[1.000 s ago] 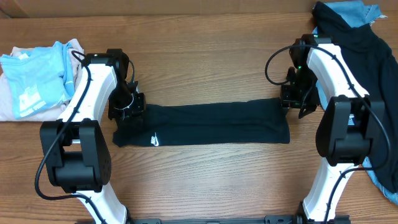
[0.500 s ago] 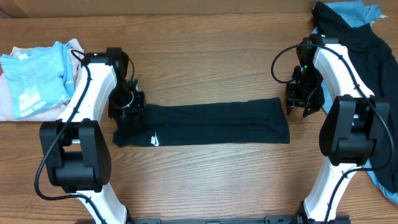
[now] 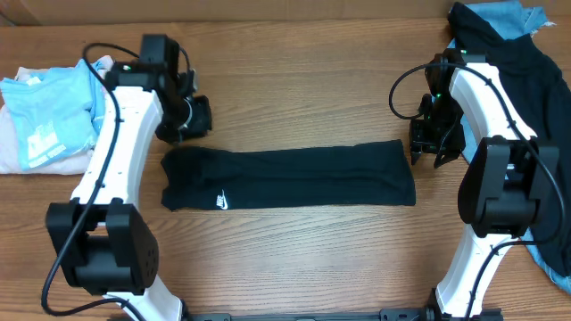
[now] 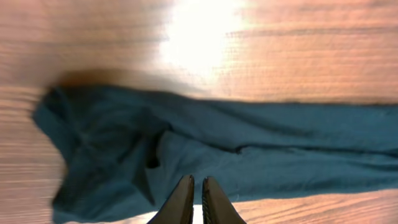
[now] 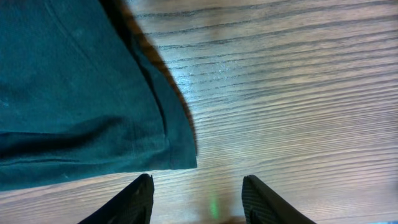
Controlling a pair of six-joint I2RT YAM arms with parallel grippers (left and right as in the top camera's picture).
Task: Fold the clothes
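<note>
The left hand (image 3: pixel 190 116) has quit the left end of the black T-shirt (image 3: pixel 294 178), fingers closed on nothing. The right hand (image 3: pixel 433 148) sits half open, empty, beside the right end. The shirt lies as 1 long band on the table (image 3: pixel 294 80); that fold looks done.

Left wrist view: smeared throughout. The black T-shirt (image 4: pixel 249 149) leaves by the right edge, and its fine detail cannot be read. Of my left jaws only the fingertips (image 4: pixel 181 202) enter, cut by the bottom edge.

Right wrist view: the shirt is cut by the top and left edges. My right jaws show only as two fingertips (image 5: pixel 134 199) at the bottom edge.

Overhead: the logo (image 3: pixel 220 202) is too small to read. The dark garment (image 3: pixel 535 80) and denim (image 3: pixel 504 18) are cut by the right edge and lie partly behind my right arm (image 3: pixel 486 134). The light-blue tee (image 3: pixel 45 111) meets the left edge.
</note>
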